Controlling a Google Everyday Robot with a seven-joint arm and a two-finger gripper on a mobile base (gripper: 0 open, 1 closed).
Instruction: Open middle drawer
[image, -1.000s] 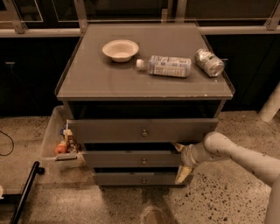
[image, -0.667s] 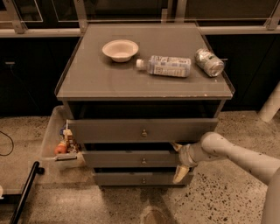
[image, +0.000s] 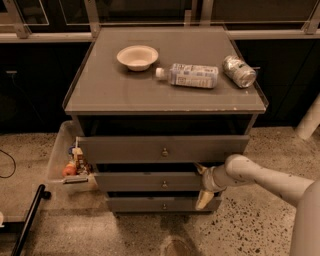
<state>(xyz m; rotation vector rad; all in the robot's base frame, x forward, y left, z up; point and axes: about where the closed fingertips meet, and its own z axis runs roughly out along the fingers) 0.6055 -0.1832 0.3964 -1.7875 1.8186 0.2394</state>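
Note:
The middle drawer (image: 145, 181) is a shallow grey front with a small round knob (image: 163, 184), between the taller top drawer (image: 125, 149) and the narrow bottom drawer (image: 140, 204). My gripper (image: 202, 183) is at the right end of the middle drawer front, reaching in from the right on a white arm (image: 265, 180). Its fingers are open, one pale fingertip (image: 199, 168) just above the drawer front and the other at the level of the bottom drawer.
On the cabinet top (image: 100, 90) are a white bowl (image: 137, 56), a lying plastic bottle (image: 190, 75) and a lying can (image: 239, 71). A clear bin (image: 59, 155) with small items stands left of the cabinet. A dark pole (image: 27, 220) is at the lower left.
My gripper has moved a little to the left, closer over the right end of the middle drawer front. The drawers have not visibly moved.

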